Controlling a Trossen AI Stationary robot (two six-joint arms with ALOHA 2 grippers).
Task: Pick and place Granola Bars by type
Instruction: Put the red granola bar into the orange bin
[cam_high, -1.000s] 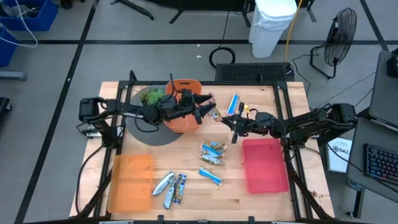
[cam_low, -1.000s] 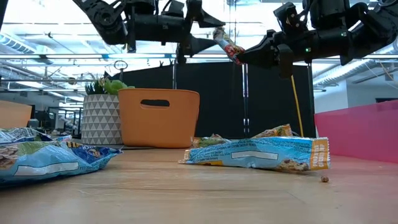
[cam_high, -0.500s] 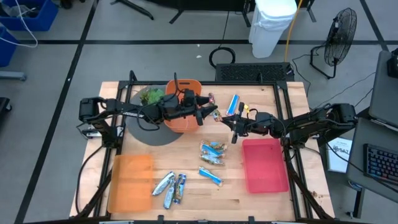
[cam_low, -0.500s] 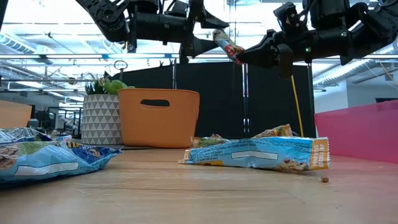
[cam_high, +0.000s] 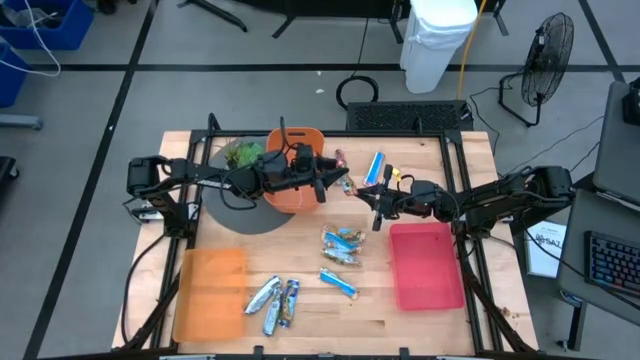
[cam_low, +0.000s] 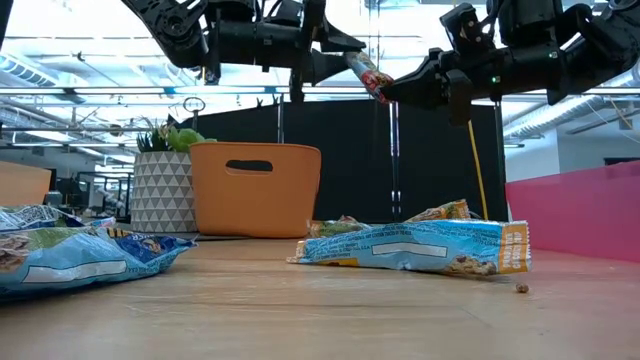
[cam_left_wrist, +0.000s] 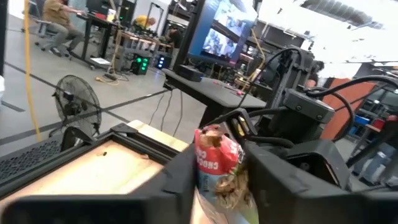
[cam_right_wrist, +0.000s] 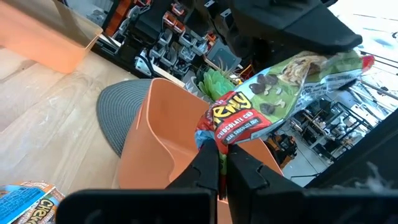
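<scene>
A granola bar (cam_low: 367, 75) in a red and green wrapper hangs in the air between my two grippers, beside the orange basket (cam_high: 295, 170). My left gripper (cam_low: 338, 58) reaches in from the table's left and is closing on the bar's green end. My right gripper (cam_right_wrist: 219, 163) comes from the table's right and is shut on the red end. Other granola bars lie flat on the table: a blue one (cam_high: 375, 167) toward the far edge, a small pile (cam_high: 342, 245) in the middle, a single blue one (cam_high: 338, 283), and silver ones (cam_high: 275, 300) near the front. My left gripper has the bar's green end (cam_left_wrist: 229, 186) between its two fingers, which stand one on each side of it. They come in level from the table's left. The bar is clear of the table. My right gripper pinches the bar's red end (cam_right_wrist: 214, 134) between its two fingers, only at the wrapper's edge. The fingers come in level from the table's right, along the bar. The bar slants up from them toward my left gripper.
A leafy potted plant (cam_high: 240, 155) stands next to the basket on a round grey mat (cam_high: 235, 215). An orange tray (cam_high: 210, 290) lies at the near left and a pink tray (cam_high: 425, 265) at the right.
My left gripper is closing its fingers onto the bar's free end; a second ago they stood wide open around it. My right gripper and the bar have kept still.
</scene>
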